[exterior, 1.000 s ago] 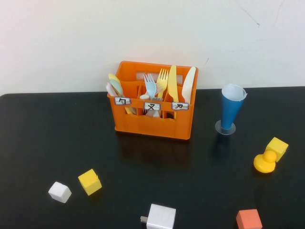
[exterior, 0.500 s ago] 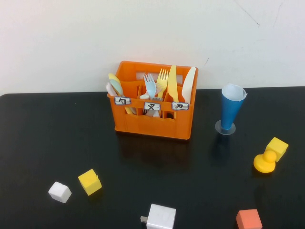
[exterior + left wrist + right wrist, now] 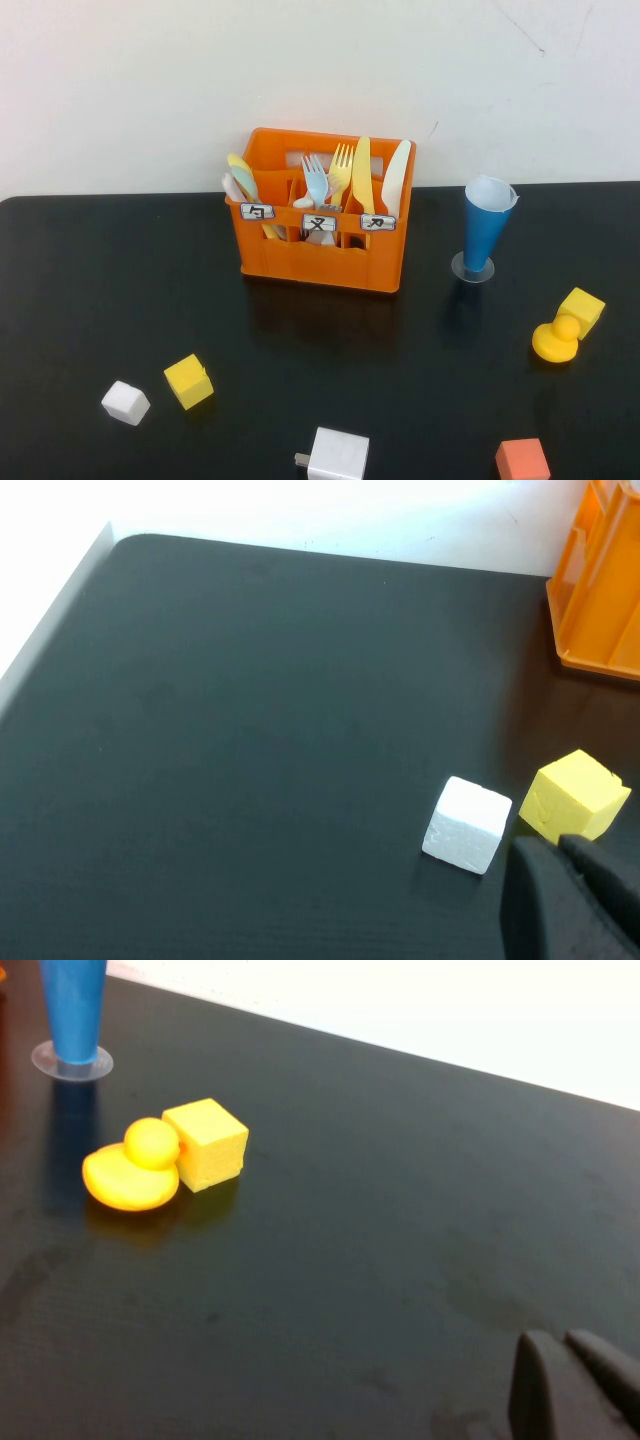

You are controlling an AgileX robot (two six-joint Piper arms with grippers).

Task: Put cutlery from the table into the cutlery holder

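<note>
The cutlery holder (image 3: 325,255), an orange crate with three white labels, stands at the back of the black table (image 3: 90,290). A light blue fork (image 3: 315,181) stands upright in its middle compartment. A pale mint-green spoon (image 3: 245,183) leans in its left compartment among other spoons. No cutlery lies on the tabletop in any view. Neither arm shows in the high view. My left gripper (image 3: 563,852) is shut and empty, over the table by a yellow cube (image 3: 578,795); the crate's corner (image 3: 600,590) lies beyond. My right gripper (image 3: 562,1345) is shut and empty over bare table.
A blue cone cup (image 3: 487,228) stands right of the crate. A yellow duck (image 3: 555,340) and yellow cube (image 3: 581,309) sit at the right. Near the front lie a white cube (image 3: 125,402), a yellow cube (image 3: 188,381), a white plug (image 3: 338,455) and an orange cube (image 3: 522,461).
</note>
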